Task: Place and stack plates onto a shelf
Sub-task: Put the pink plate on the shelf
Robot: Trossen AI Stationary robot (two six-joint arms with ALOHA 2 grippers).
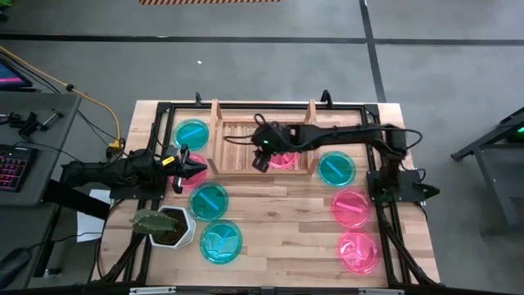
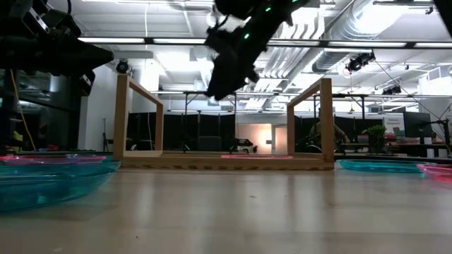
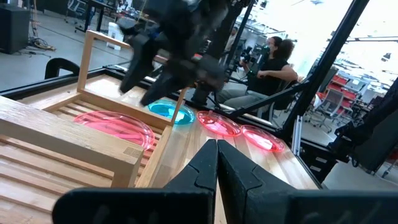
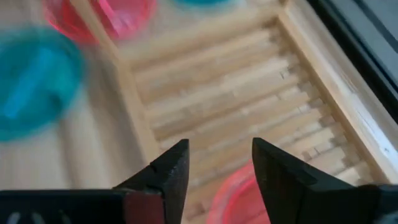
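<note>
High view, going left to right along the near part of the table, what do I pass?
Plant pot → teal plate → pink plate. The other plates sit farther back, so I leave them out.

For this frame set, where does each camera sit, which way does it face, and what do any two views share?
High view: overhead, looking straight down; both arms show, the right gripper open over the shelf, the left gripper shut beside it.
Low view: at tabletop height, looking level across the table; the right arm hangs above the shelf.
Left wrist view: on the left arm, facing the shelf; its own fingers show.
Right wrist view: on the right arm, facing down at the slats; its own fingers show.
All four share the pink plate on the shelf.
</note>
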